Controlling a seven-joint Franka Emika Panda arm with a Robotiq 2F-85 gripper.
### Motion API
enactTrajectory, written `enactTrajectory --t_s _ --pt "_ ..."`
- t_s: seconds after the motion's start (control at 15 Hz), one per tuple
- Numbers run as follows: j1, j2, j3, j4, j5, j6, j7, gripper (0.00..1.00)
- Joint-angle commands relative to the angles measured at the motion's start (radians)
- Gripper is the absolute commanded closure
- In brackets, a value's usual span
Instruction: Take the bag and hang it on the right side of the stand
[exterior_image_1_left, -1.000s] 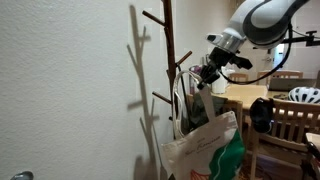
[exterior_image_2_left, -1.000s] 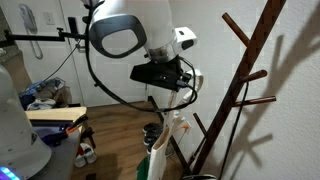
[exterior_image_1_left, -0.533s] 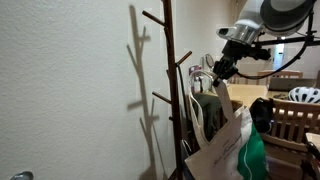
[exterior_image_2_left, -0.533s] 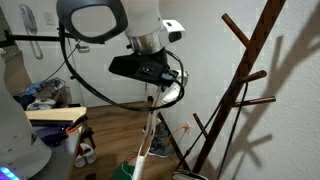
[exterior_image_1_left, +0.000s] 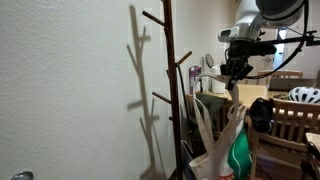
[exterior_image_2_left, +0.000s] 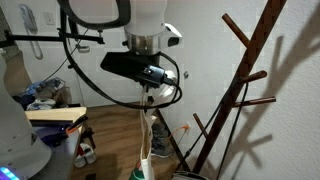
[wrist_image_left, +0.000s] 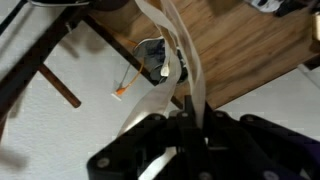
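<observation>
White wall (exterior_image_1_left: 70, 90), bag (exterior_image_1_left: 232, 152) hanging lengthwise, straight down

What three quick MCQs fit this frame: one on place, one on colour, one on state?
1. Where is the white bag with green print?
A. on a peg of the dark wooden coat stand
B. hanging from the gripper, beside the stand
C. flat on a shelf

2. The bag's print is:
A. red
B. blue
C. green

3. The gripper is:
A. open, empty
B. shut on the bag's straps
C. out of view

Answers:
1 B: the straps run up into the gripper, off every peg.
2 C: a green patch shows in both exterior views.
3 B: the wrist view shows the straps pinched in the closed gripper.
</observation>
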Motion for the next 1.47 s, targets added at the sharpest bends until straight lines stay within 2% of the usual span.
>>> enactTrajectory --t_s 0.0,0.07,0.13,0.27,0.4,0.53,0.8,0.87,0.93,1.0,1.2,1.4 --pt "0.015 0.013 -0.051 0.114 -0.048 -0.280 -0.086 0.95" --pt "-0.098 0.042 0.044 0.148 0.001 -0.363 -0.145 0.96" --pt "-0.114 0.038 0.063 0.080 0.042 -0.251 -0.124 0.93" --pt "-0.163 0.040 0.092 0.118 0.037 -0.335 -0.155 0.93" --pt "-0.173 0.042 0.106 0.123 0.034 -0.343 -0.156 0.95" --pt "-0.178 0.053 0.099 0.172 0.023 -0.477 -0.272 0.95" --pt "-0.247 0.097 0.117 0.306 -0.025 -0.765 -0.475 0.95" --pt "-0.265 0.107 0.119 0.333 -0.022 -0.794 -0.509 0.95" --pt "-0.298 0.069 0.156 0.253 0.012 -0.719 -0.454 0.96" --pt "-0.314 0.073 0.160 0.271 0.014 -0.734 -0.464 0.93" --pt "-0.333 0.073 0.183 0.256 0.012 -0.732 -0.459 0.93" --pt "-0.324 0.097 0.187 0.308 -0.087 -0.736 -0.596 0.96"
